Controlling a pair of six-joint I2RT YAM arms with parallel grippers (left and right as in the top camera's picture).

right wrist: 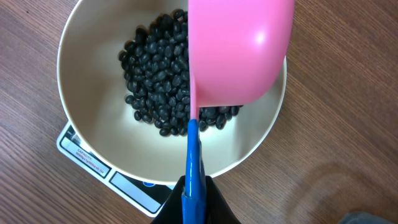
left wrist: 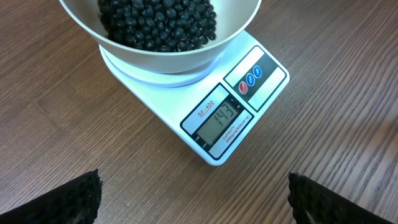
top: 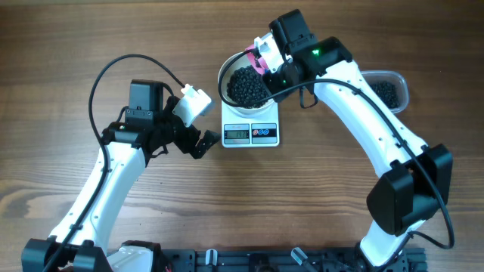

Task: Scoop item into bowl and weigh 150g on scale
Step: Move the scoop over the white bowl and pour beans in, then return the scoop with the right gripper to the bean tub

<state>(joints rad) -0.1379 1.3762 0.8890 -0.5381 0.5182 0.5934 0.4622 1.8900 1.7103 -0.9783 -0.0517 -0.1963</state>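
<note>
Right hand (right wrist: 194,202) clamped on pink scoop (right wrist: 239,50) tipped over bowl (right wrist: 81,93), left hand (left wrist: 196,199) apart beside scale (left wrist: 249,99)

My scoop (right wrist: 239,50) was pink, blue-handled; beans (right wrist: 155,81) black, bowl (right wrist: 81,124) and scale (top: 251,119) white, with red and blue buttons (top: 264,133) at five o'clock.

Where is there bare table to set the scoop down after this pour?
Free: the table in front of the scale, down the middle, and the whole far-left side. Crowded: the bowl under the scoop in the right gripper, the left gripper just left of the scale, the tub far right.
</note>
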